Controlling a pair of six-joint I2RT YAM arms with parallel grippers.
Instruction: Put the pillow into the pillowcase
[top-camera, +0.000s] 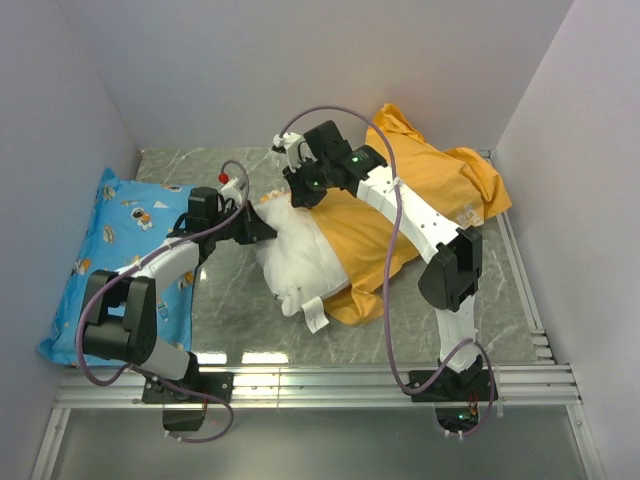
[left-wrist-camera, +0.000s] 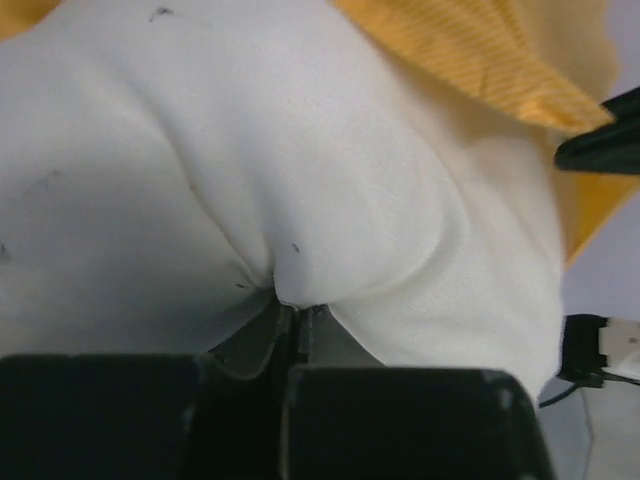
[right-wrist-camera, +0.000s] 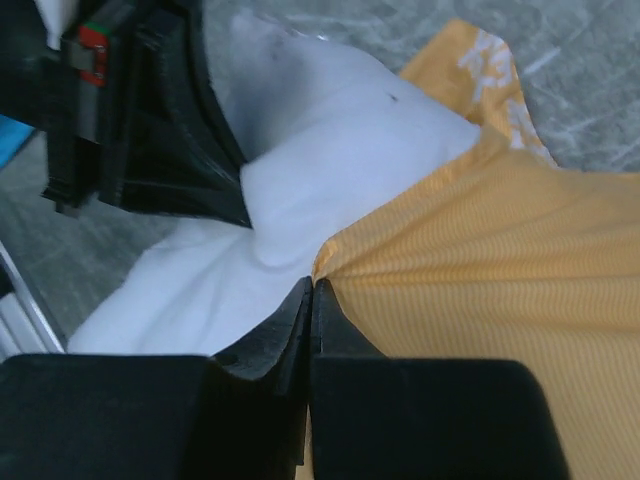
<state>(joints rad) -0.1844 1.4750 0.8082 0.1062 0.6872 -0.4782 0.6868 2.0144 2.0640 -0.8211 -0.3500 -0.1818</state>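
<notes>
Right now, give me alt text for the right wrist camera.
The right gripper is shut on the edge of the orange pillowcase, where the white pillow pokes out. The left gripper pinches the pillow at upper left.

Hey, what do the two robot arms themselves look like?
The left arm and right arm both pair white link shells with chunky black joints, and each trails a mauve cable. Small green lights glow near the right wrist. The fingers are dark.
</notes>
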